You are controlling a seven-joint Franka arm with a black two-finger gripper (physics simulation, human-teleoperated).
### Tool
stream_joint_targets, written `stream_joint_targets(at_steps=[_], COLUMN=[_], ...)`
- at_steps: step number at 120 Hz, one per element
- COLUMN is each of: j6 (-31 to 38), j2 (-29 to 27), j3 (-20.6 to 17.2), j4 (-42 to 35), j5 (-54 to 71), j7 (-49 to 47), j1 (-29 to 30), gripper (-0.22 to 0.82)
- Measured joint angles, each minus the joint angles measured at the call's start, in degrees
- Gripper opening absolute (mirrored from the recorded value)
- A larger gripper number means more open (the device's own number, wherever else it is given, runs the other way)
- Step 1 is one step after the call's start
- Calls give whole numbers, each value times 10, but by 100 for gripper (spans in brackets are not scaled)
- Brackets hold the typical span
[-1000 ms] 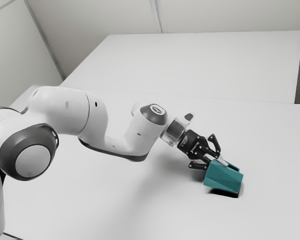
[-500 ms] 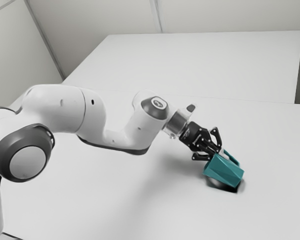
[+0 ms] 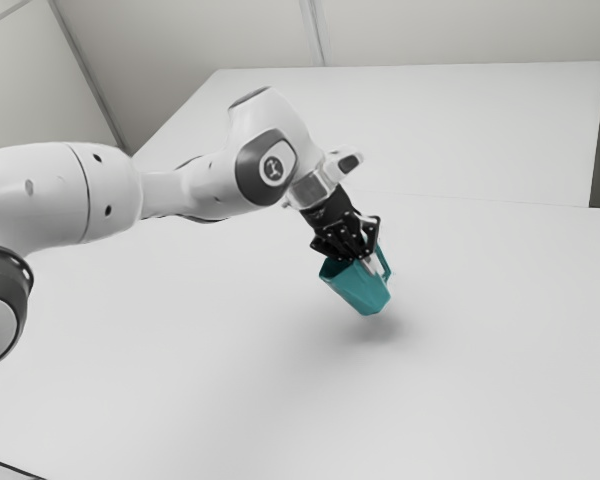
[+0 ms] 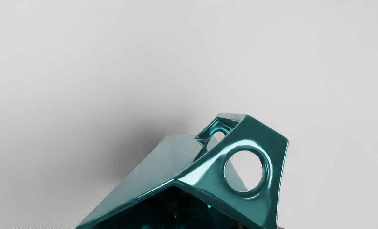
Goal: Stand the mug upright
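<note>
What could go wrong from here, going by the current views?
1. Drop: the mug hangs above the table, its shadow apart below it; letting go now would likely topple it.
2. Bad landing: it is tilted, so lowering it as is could put a base edge down first and tip it.
3. Slip: the gripper holds it near the rim, so it might pivot on contact.

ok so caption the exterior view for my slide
End effector holding a tilted teal mug above the white table.
</note>
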Motion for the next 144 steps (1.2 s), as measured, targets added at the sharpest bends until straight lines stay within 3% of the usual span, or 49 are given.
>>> stream_joint_targets(at_steps=[31, 77, 144], j6=[-5, -7, 0], j2=[-71, -138, -130], j3=[5, 4, 4], j4=[-65, -152, -192], j5=[141, 226, 295], j7=[-13, -23, -8], j1=[30, 69, 118], gripper=[-18, -18, -18])
